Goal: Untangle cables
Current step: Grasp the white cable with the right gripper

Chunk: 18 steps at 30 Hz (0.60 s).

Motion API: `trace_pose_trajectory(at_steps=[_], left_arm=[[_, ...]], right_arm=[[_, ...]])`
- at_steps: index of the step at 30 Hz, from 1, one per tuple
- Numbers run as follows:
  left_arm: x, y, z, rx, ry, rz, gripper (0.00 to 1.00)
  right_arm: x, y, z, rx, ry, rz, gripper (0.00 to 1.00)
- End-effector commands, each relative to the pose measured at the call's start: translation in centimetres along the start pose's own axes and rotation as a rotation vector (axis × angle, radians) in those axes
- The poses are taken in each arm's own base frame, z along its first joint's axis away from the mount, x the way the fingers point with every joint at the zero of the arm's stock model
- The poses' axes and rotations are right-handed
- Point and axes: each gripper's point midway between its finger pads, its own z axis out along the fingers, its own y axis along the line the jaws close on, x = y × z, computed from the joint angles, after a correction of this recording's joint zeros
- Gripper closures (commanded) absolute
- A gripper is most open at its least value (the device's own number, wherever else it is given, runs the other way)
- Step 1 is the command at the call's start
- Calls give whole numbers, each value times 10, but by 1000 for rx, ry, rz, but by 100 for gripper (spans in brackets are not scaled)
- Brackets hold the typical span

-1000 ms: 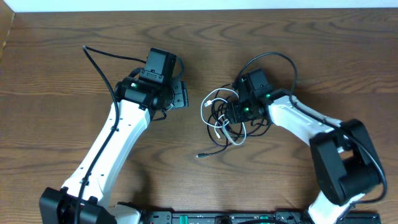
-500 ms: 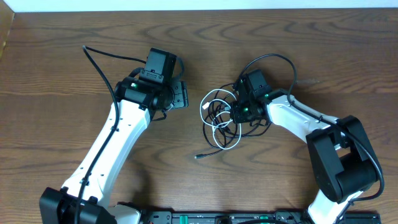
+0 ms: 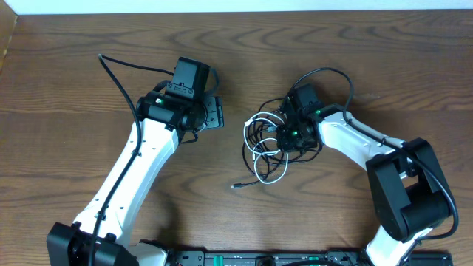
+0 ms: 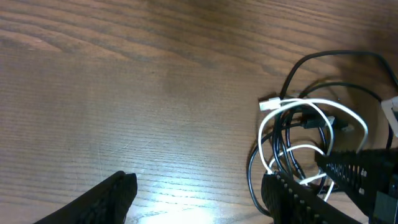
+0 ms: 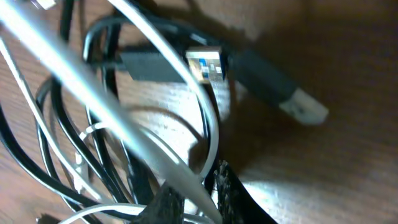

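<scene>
— At the bottom of the right wrist view, what is seen of the right gripper (image 5: 196, 196)?

— Its two dark fingers (image 5: 163, 205) are closed almost together, and the white cable (image 5: 205, 124) is pinched between them.

— What is found close around it?

— The black cables (image 5: 93, 74) are looped just beside the fingers, and they are crossed over and under the white one. A silver USB plug (image 5: 205, 65) with a blue insert is seen above them. A pale plug end (image 5: 305, 109) is laid near it on the wood.

— And from above, where is the tangle placed?

— It is gathered to the right of the middle of the table (image 3: 89, 44), and the right gripper (image 3: 284, 134) is set into its right side. The white cable (image 3: 272, 179) is spread toward the lower side. One black plug end (image 3: 236, 185) is stretched out to the lower left, apart from the heap.

— How is the left gripper (image 3: 216, 112) found?

— It is released, with its fingers spread wide in its own view (image 4: 199, 186). It is placed to the left of the tangle and is not touched by it. There the white cable (image 4: 317, 102) and black cables (image 4: 329, 56) are seen at the right edge.
</scene>
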Motion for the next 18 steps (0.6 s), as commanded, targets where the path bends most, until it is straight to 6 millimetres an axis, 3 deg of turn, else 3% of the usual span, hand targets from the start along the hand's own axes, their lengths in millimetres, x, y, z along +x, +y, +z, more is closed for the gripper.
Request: trace_pose_trajectory(at_steps=[1, 5, 10, 13, 18], left_arm=[[3, 5, 2, -18, 7, -4, 30], [3, 5, 2, -18, 7, -4, 30], [3, 5, 2, -18, 7, -4, 30], [3, 5, 2, -18, 7, -4, 30], [3, 5, 2, -18, 7, -4, 30]], right_arm=[[6, -5, -3, 20, 18, 11, 87], [7, -5, -3, 21, 23, 13, 99], [5, -7, -11, 26, 26, 26, 99], [-3, -6, -26, 25, 17, 31, 99], [-30, 5, -74, 14, -49, 12, 99]])
